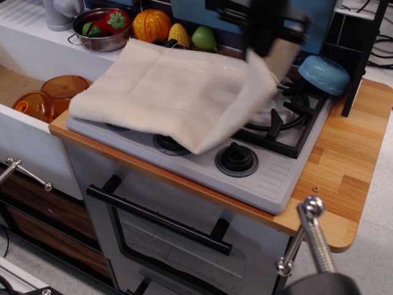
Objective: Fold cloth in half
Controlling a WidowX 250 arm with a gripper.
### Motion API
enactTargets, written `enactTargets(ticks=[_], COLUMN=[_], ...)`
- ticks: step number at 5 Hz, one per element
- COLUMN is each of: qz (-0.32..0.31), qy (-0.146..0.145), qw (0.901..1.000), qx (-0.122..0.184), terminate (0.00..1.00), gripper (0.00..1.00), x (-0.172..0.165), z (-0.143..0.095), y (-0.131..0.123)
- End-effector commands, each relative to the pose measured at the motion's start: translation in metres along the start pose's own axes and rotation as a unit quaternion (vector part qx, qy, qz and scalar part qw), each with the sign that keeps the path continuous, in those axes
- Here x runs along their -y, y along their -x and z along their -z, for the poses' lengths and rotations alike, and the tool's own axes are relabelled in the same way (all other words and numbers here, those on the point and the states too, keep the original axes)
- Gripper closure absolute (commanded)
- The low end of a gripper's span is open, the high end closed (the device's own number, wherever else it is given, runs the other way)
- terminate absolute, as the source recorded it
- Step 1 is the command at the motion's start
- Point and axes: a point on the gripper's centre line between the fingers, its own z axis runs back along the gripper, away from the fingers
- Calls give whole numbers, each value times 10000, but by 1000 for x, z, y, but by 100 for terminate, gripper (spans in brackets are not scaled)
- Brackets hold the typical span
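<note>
The cream cloth (166, 92) lies over the left and middle of the white stovetop (270, 181). Its right edge is lifted and carried leftward, hanging in a fold. My gripper (265, 52) is blurred with motion above the cloth's raised right edge, at the top centre-right, and appears shut on that edge. The black burner grate (285, 120) on the right of the stove is uncovered, and a burner knob (236, 158) shows in front.
A blue bowl (324, 74) sits at the back right by a dark post. Toy vegetables (152, 24) and a metal bowl (101, 29) line the back. Orange dishes (52, 95) lie in the sink at left. A metal handle (310, 236) stands at the wooden counter's front right.
</note>
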Motion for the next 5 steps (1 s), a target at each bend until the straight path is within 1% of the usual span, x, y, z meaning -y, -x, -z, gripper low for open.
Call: enactTargets(ticks=[1, 2, 3, 4, 5], qz=[321, 368, 58, -30, -171], qy=[-256, -465, -1052, -1606, -2168], qw=[9985, 9981, 9942, 9869, 9759], qx=[365, 186, 230, 169, 208], terminate=[0, 0, 0, 0, 0], gripper=[100, 100, 100, 100, 100], x=[-65, -92, -137, -178, -205], z=[-45, -43, -23, -4, 11], y=[8, 14, 5, 4, 5])
